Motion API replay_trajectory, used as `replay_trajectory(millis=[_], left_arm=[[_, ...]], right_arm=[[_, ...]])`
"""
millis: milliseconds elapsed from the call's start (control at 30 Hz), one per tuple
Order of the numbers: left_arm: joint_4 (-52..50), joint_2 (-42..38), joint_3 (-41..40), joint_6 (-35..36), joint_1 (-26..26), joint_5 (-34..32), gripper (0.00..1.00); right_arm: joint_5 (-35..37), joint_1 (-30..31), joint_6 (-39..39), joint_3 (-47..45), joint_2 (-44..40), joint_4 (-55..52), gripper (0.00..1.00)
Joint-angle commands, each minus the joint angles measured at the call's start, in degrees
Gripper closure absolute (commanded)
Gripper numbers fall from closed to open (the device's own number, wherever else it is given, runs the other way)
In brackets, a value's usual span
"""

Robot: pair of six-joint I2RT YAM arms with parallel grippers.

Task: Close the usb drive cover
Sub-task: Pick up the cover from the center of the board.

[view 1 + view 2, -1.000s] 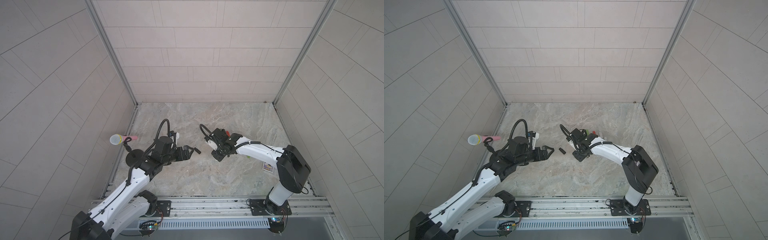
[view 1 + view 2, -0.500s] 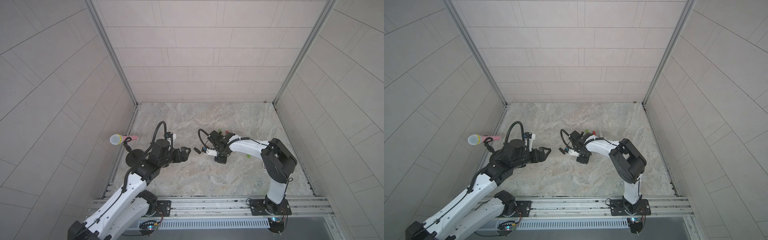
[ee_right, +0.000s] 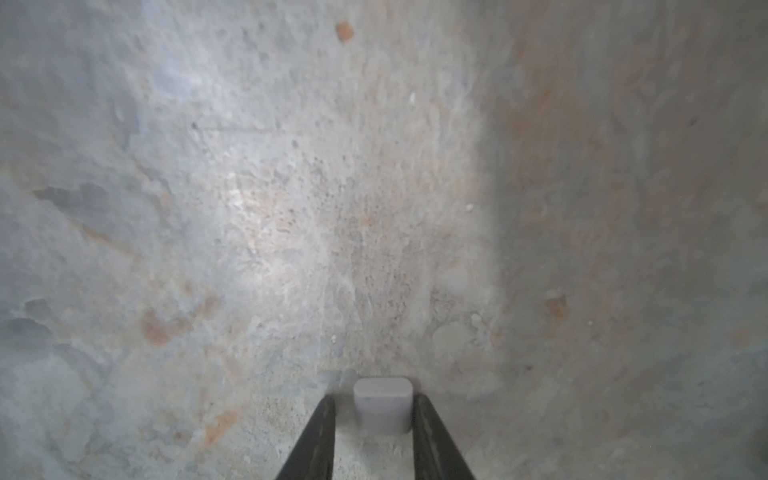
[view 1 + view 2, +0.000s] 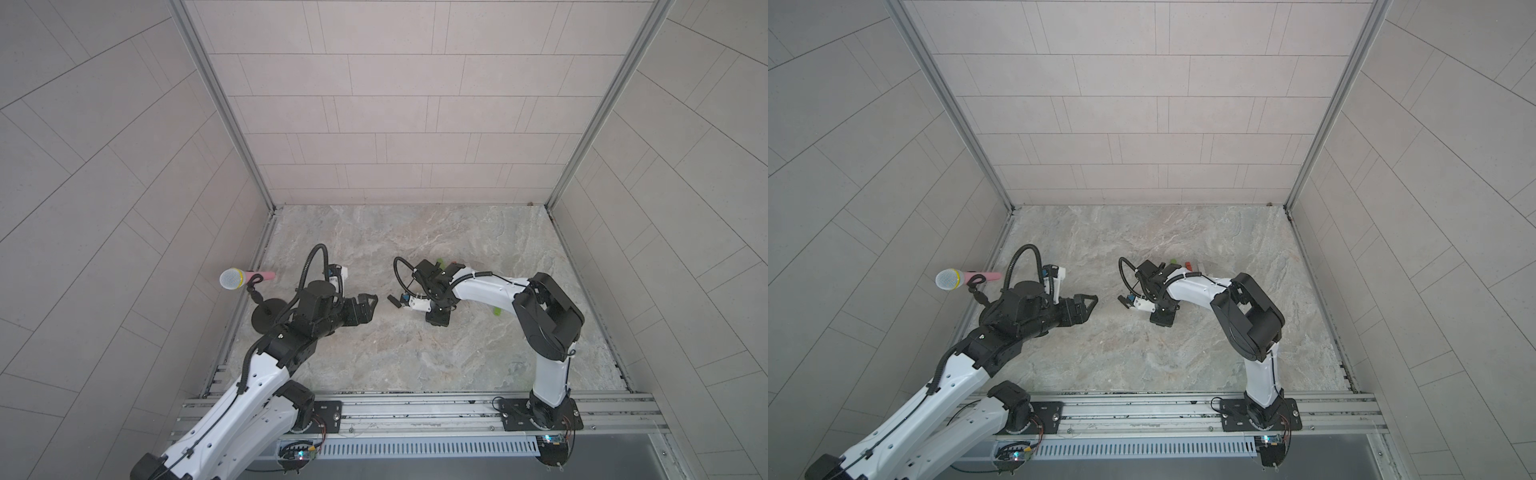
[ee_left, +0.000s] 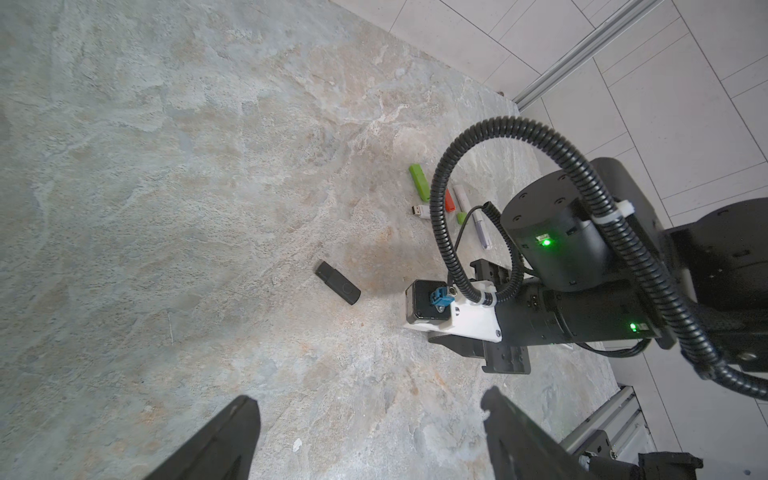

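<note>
The pale cap (image 3: 383, 411) stood end-on between the fingers of the right gripper (image 3: 374, 401), close to the table (image 3: 208, 187). It was just beside the black drive (image 5: 337, 283), on the side away from the left arm. One finger lay against the cap and a thin gap showed at the other, so I could not tell whether it was truly gripped.

Within the last second those jaws had narrowed. The right arm (image 4: 544, 316) had also folded, its elbow raised and swung in toward the black drive and its wrist aimed steeply down. I read that as the pick-up of the cap. The closing itself was not yet done, since the white drive with a bare plug (image 5: 420, 211) lay farther beyond the black drive, well apart from the cap.

The left gripper (image 5: 370, 395) had backed away from the black drive. It hung over the table facing the drive, spread wide and empty.
</note>
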Motion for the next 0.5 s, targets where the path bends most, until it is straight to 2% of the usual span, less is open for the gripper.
replay_trajectory(millis=[0, 233, 467], left_arm=[[0.1, -0.2, -0.4, 0.9, 0.4, -0.5, 0.09], [0.3, 0.2, -0.2, 0.8, 0.5, -0.2, 0.09], [0.8, 0.9, 0.0, 0.5, 0.5, 0.5, 0.09]], right_arm=[[1.0, -0.1, 0.5, -0.4, 2.5, -2.2, 0.71], [2.9, -0.5, 2.1, -1.8, 1.9, -2.6, 0.71], [1.5, -0.5, 3.4, -1.9, 2.1, -0.7, 0.78]])
